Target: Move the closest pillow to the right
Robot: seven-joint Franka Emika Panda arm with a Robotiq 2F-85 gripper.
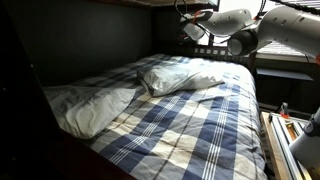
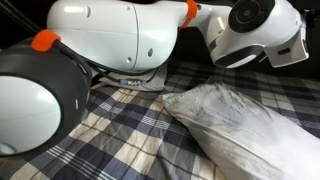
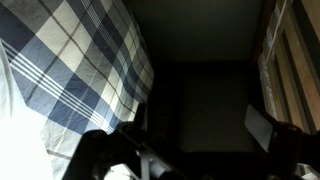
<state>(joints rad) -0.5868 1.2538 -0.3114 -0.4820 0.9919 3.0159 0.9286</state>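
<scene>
Two white pillows lie on a bed with a blue and white plaid cover (image 1: 190,125). One pillow (image 1: 85,108) lies at the near left corner in an exterior view. The other pillow (image 1: 185,75) lies further back near the middle; it also shows in an exterior view (image 2: 245,125) just below the arm. My gripper (image 1: 194,31) hangs in the air above the far end of the bed, apart from both pillows. In the wrist view the gripper (image 3: 185,145) is open and empty, with the plaid cover (image 3: 85,60) at the left and dark space between the fingers.
The white robot arm (image 2: 110,40) fills much of an exterior view. A dark wall (image 1: 90,35) stands behind the bed. A wooden slatted frame (image 1: 280,140) runs along the bed's right side, and a slatted headboard (image 1: 215,52) stands at the far end.
</scene>
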